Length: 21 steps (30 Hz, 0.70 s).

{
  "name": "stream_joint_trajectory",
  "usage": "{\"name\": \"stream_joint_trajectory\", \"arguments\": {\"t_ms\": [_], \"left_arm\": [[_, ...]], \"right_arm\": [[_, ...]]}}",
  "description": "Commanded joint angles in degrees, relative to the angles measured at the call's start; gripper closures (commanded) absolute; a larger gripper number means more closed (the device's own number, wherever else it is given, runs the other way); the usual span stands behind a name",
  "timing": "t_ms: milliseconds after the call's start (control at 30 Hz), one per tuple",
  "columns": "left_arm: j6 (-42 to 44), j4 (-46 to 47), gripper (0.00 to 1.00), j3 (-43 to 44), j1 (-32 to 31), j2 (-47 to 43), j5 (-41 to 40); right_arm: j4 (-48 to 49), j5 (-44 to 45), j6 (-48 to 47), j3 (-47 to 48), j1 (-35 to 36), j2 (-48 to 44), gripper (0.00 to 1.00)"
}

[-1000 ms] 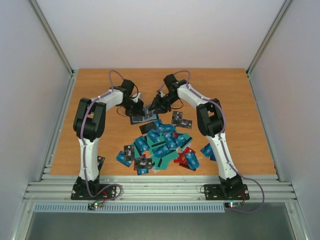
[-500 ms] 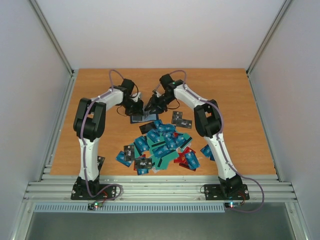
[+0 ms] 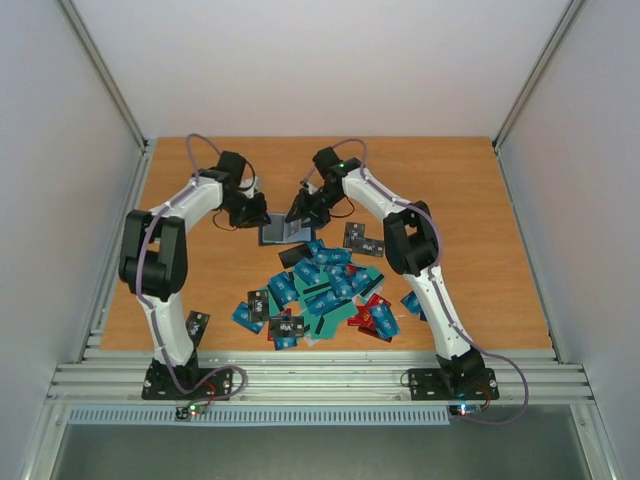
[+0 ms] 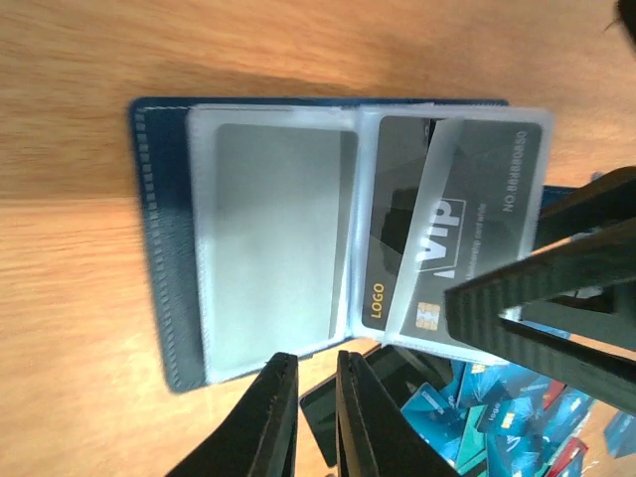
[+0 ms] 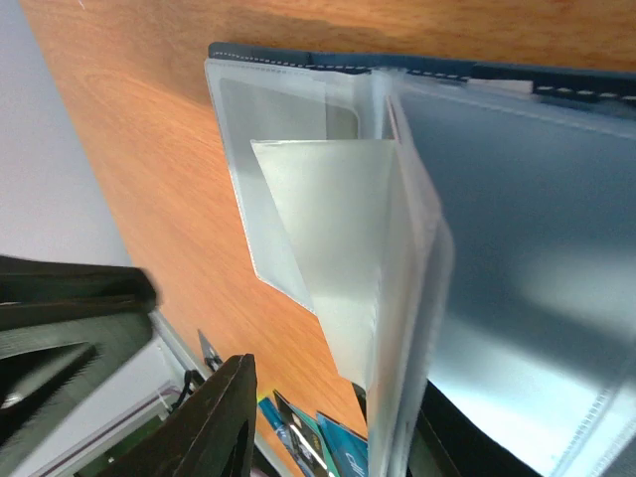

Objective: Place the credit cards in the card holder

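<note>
- The left gripper has pulled back leftward off the card holder within the last second. It now hovers just beside the holder's near edge with its jaws almost closed and nothing between them.
- The card holder lies open on the table at the far end of the pile, its clear sleeves facing up. A black VIP card sits in the right-hand sleeve, so I judge that one card is filed.
- The right gripper has edged in over the holder. Its jaws stand apart with a lifted sleeve leaf between them, apparently not pinched.
- The remaining credit cards lie heaped nearer the arms, so most of the task is still undone.
</note>
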Motion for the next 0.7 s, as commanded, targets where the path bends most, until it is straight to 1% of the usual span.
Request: {"name": "stream_joint_trajectory", "arguments": {"t_ms": [0,267,400,533,667], "left_arm": [[-1.3,-0.9,0.85,-2.3,1.5,-6.2,-1.4],[-1.4,-1.8,0.84,-10.6,3.9,-17.1,-2.5],[-0.8,-3.0,0.84,-14.7,4.5,-22.3,-4.5],[-0.6,-4.0,0.84,-17.7,5.3,-27.3,-5.9],[-0.2,-5.2,0.83,-19.6,5.8,-32.3,-6.3]], "right_arm": [[-1.6,1.0,0.5,3.0,1.7,1.1,0.64],[-3.2,3.5,2.4,8.8,4.3,3.7,0.64],[-5.3,4.3,3.3,14.0,5.5,7.1,0.64],[-5.3,3.2,5.2,17.4,6.7,10.0,0.64],[-3.0,0.6,6.8,19.3,7.6,11.4,0.64]]}}
